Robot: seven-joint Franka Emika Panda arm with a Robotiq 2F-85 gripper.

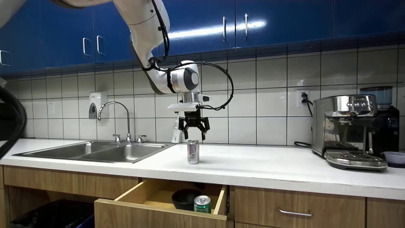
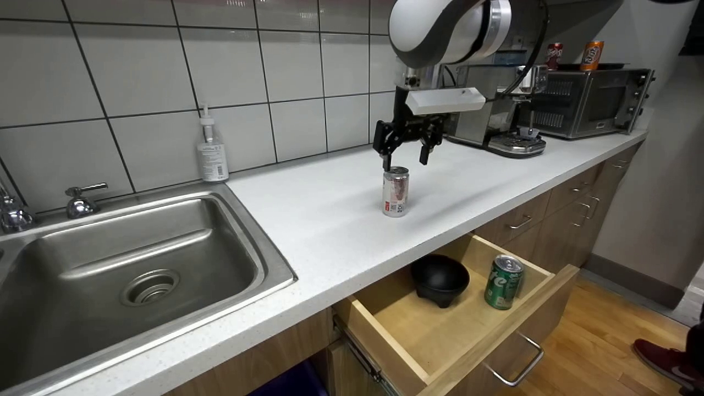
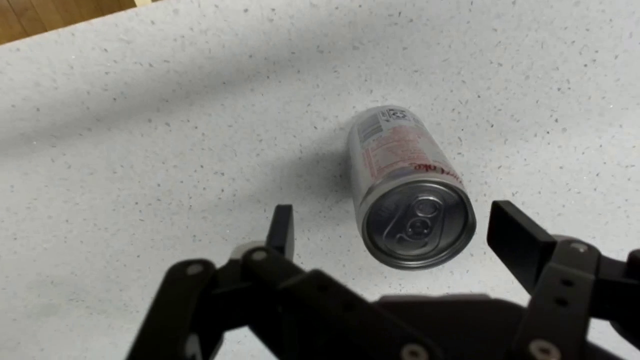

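My gripper (image 1: 195,136) is open and empty, pointing down just above a silver Diet Coke can; it also shows in an exterior view (image 2: 405,161) and in the wrist view (image 3: 392,215). The can (image 1: 193,152) stands upright on the white counter (image 1: 253,161) and shows in an exterior view (image 2: 395,193). In the wrist view the can (image 3: 400,150) has its lid between the two fingertips, closer to the right one, with a gap on both sides. Below, an open wooden drawer (image 2: 495,344) holds a black bowl (image 2: 440,275) and an upright green can (image 2: 503,282).
A steel sink (image 2: 280,264) is set into the counter, with a faucet (image 1: 128,123) and a soap bottle (image 2: 213,154) by the wall. A coffee machine (image 1: 345,126) and a microwave (image 2: 594,104) stand farther along. Blue cabinets (image 1: 202,25) hang above.
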